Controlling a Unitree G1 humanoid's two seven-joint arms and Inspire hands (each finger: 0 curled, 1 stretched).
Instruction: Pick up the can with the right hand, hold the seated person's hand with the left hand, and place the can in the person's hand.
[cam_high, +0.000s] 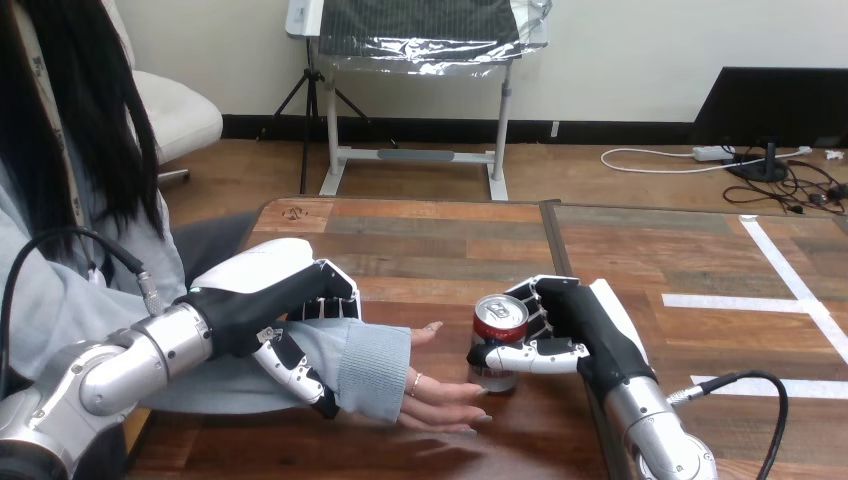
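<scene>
A red and silver can (499, 340) stands upright near the table's front, and my right hand (570, 335) is shut on it, thumb across its front and fingers behind it. The person's hand (445, 398) lies palm down on the table just left of the can, fingertips close to its base. My left hand (270, 300) is shut on the person's forearm over the grey sleeve, fingers over the top and thumb curled down the near side.
The wooden table (420, 235) stretches away behind the hands. A second table surface with white tape lines (740, 300) lies to the right, past a seam. The person sits at the left side.
</scene>
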